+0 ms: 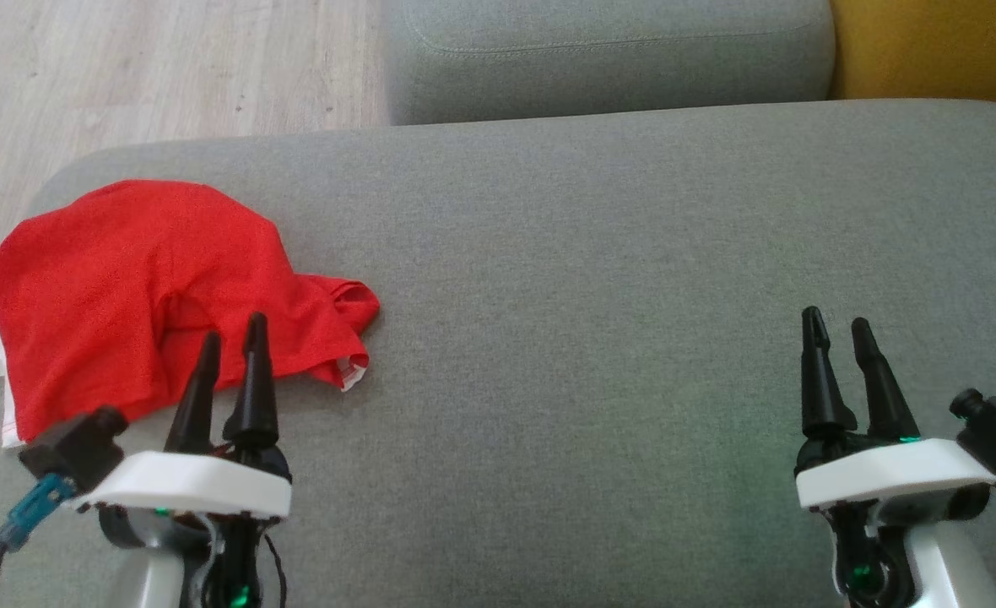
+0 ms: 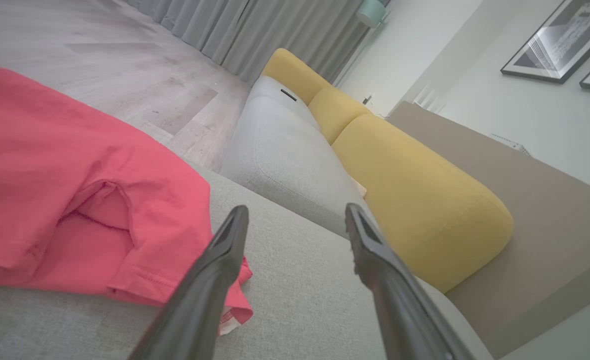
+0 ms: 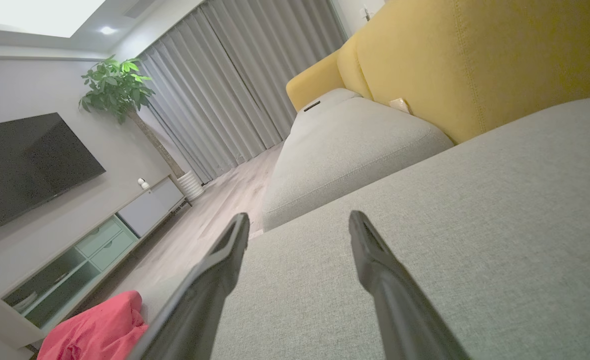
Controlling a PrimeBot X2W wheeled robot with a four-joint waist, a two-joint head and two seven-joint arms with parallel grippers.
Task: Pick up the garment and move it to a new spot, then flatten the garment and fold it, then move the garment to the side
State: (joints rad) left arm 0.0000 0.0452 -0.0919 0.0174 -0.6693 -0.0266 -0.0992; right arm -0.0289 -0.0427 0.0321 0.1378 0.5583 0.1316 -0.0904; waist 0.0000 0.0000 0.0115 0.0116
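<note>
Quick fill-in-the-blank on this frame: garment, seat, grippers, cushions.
The crumpled garment is ____. In the head view it lies at the ____ end of the grey seat. The left gripper and right gripper both stand ____ and hold nothing. The back cushions are ____.
Missing: red; left; open; yellow.

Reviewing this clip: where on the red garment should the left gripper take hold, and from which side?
Probably the hemmed flap of the red garment, jutting onto bare grey cushion at the heap's right. The open left gripper could come from the near right and pinch its edge; the rest lies bunched in thick folds.
</note>
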